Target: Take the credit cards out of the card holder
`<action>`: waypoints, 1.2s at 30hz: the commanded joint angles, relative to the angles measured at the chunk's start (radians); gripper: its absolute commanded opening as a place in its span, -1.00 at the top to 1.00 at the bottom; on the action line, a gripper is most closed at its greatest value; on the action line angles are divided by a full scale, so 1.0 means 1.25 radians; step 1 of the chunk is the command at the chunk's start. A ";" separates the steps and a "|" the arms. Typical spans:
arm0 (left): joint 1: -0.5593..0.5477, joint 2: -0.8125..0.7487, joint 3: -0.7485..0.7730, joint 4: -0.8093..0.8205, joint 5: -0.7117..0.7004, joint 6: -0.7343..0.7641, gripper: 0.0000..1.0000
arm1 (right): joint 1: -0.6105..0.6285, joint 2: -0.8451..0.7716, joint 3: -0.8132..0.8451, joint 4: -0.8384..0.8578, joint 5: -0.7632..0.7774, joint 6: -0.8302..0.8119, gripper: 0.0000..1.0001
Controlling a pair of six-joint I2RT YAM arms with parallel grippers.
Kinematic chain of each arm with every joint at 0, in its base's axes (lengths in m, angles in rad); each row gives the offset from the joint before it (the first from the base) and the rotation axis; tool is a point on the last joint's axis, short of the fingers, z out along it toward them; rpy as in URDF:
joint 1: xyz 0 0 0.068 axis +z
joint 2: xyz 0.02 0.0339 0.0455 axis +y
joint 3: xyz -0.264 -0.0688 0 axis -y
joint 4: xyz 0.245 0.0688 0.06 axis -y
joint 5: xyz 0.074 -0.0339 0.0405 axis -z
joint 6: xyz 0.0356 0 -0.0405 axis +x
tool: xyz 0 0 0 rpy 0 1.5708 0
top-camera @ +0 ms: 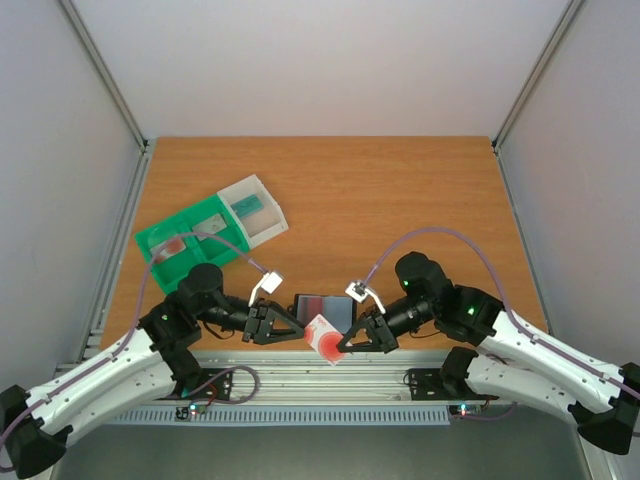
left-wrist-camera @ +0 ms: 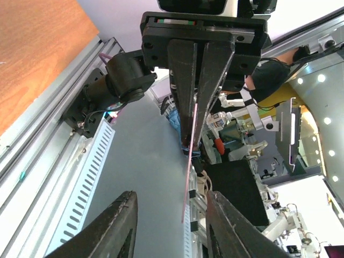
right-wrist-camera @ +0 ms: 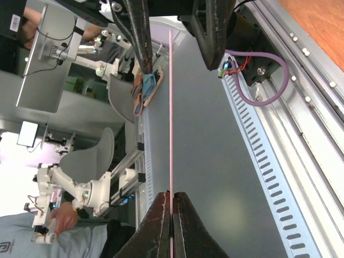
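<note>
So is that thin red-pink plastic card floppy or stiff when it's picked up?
Probably fairly stiff: the thin red-pink plastic card runs dead straight though the right tool pinches only one end. Likely light, and perhaps slippery, being so thin.

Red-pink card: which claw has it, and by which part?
The right claw pinches the red-pink card by one edge; the left claw stands open around the opposite edge, not gripping.
</note>
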 commanded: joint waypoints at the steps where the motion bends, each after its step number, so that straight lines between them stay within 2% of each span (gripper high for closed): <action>1: -0.003 0.008 -0.005 0.038 0.028 0.010 0.34 | 0.002 0.020 0.006 0.016 -0.017 -0.008 0.98; 7: -0.003 0.008 -0.002 0.002 0.031 0.024 0.58 | 0.002 0.063 0.020 0.019 -0.008 -0.003 0.98; 9: -0.003 0.018 0.011 -0.036 0.039 0.039 0.72 | 0.002 0.076 0.024 0.027 -0.010 -0.004 0.98; 11: -0.003 0.021 0.016 -0.050 0.043 0.059 0.95 | 0.002 0.090 0.030 0.029 -0.012 -0.007 0.98; 12: -0.003 0.020 0.016 -0.052 0.039 0.061 0.99 | 0.002 0.097 0.033 0.027 -0.012 -0.010 0.98; 16: -0.004 0.001 0.024 -0.096 0.007 0.075 0.99 | 0.002 0.108 0.036 0.025 0.008 -0.019 0.97; 20: -0.003 -0.014 0.029 -0.124 -0.030 0.091 0.99 | 0.002 0.107 0.055 -0.020 0.062 -0.048 0.85; 23: -0.003 -0.022 0.039 -0.143 -0.056 0.094 0.99 | 0.001 0.095 0.065 -0.050 0.108 -0.062 0.53; 26: -0.004 -0.025 0.044 -0.162 -0.092 0.109 0.99 | 0.001 0.081 0.074 -0.088 0.161 -0.072 0.07; 31: -0.002 -0.020 0.053 -0.169 -0.140 0.118 0.99 | 0.001 0.029 0.068 -0.084 0.248 -0.065 -0.39; 35: -0.002 -0.021 0.068 -0.216 -0.232 0.127 0.99 | 0.001 0.000 0.082 -0.111 0.319 -0.056 -0.95; 36: -0.002 -0.016 0.076 -0.230 -0.249 0.134 0.99 | 0.003 -0.005 0.085 -0.114 0.328 -0.056 -0.97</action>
